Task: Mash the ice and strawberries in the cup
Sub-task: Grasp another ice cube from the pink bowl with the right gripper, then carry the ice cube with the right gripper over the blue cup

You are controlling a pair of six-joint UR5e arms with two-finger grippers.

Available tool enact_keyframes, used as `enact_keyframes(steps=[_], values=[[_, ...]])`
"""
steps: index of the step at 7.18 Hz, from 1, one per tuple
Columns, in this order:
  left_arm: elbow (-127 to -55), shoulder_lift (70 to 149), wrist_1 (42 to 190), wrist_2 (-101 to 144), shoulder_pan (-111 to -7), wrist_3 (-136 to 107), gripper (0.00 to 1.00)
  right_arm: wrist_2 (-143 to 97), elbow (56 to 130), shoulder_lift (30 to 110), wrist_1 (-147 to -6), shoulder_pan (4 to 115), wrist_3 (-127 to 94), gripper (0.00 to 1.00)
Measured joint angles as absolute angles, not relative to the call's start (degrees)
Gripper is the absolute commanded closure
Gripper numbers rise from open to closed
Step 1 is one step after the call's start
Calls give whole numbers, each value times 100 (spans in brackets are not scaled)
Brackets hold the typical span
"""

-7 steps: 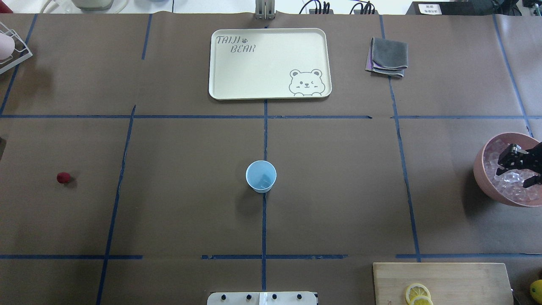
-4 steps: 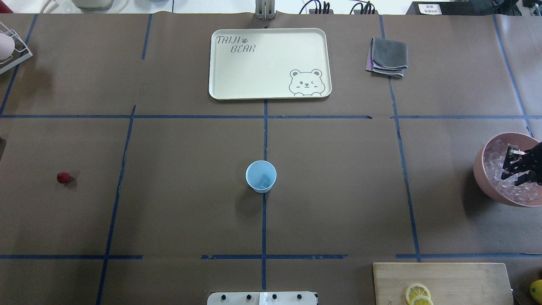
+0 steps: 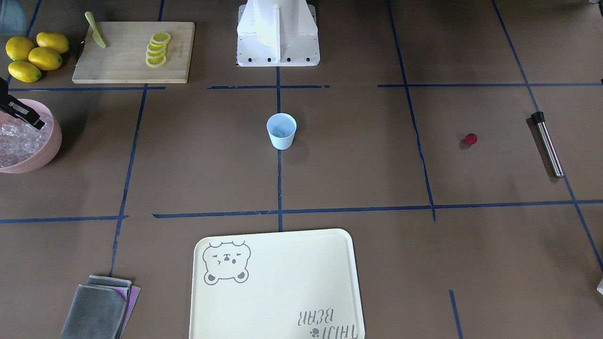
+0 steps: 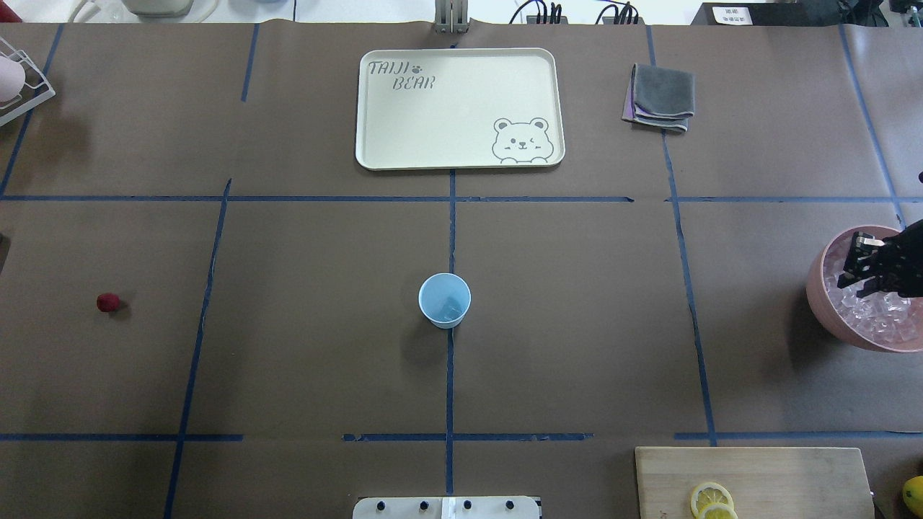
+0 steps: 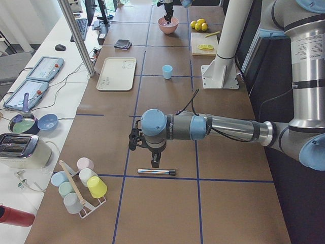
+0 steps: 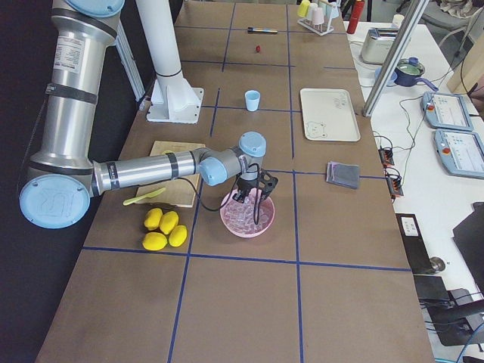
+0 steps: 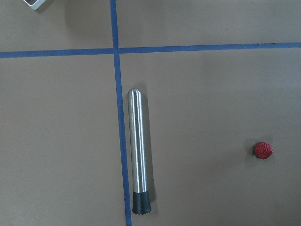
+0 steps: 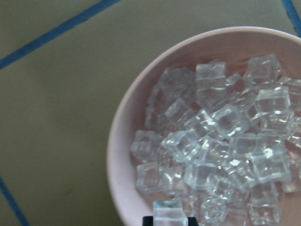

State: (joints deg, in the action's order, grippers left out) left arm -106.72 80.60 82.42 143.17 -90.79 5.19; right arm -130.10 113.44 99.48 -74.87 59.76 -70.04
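From overhead: right gripper low over the round pink plastic bowl, fingers narrowed, their load hidden. From the right wrist camera alone: closed on one clear glassy cube, held above the heap of small clear ice cubes in that bowl.

Small pale-blue tapered plastic cup upright at the table's middle, well apart from the bowl. Overhead, something clear at its bottom.

Small round dark-red strawberry piece on the paper far to the robot's left, near a steel rod with a black end. Rod outside the overhead frame.

Left gripper only in the left side view, above that rod. Cannot tell how far open.
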Motion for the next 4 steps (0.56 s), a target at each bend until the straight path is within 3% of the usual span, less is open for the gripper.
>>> enact_keyframes(steps=[4], values=[[-10695, 8076, 8217, 14291, -9055, 519, 0, -12620, 11459, 7649, -7592, 4577, -9650, 100]])
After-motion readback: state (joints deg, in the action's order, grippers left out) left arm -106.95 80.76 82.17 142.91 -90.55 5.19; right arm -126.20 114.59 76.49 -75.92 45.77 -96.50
